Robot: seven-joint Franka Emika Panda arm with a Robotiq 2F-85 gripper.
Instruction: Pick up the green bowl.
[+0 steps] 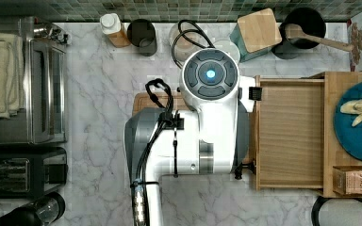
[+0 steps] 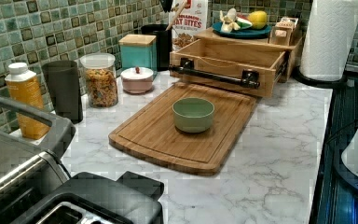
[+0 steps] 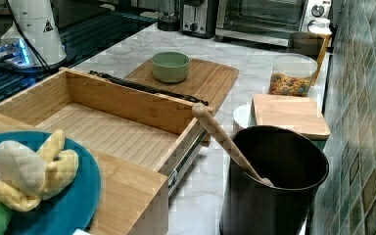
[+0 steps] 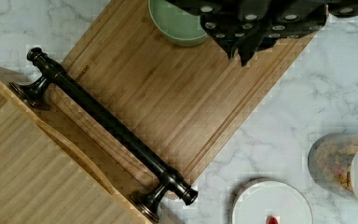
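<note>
Nothing of the pickup is done yet: the green bowl (image 4: 177, 21) is left untouched on the cutting board (image 4: 168, 98), just beside and below the raised hand (image 4: 249, 35), whose gripper is closed.

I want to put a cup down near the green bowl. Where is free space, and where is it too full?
Free: the cutting board around the green bowl, and the marble between the board and the dark strip on the left view's right. The open drawer is bare inside. Crowded: along the tiled wall, where the cereal jar, white lid and teal canister stand close together.
</note>
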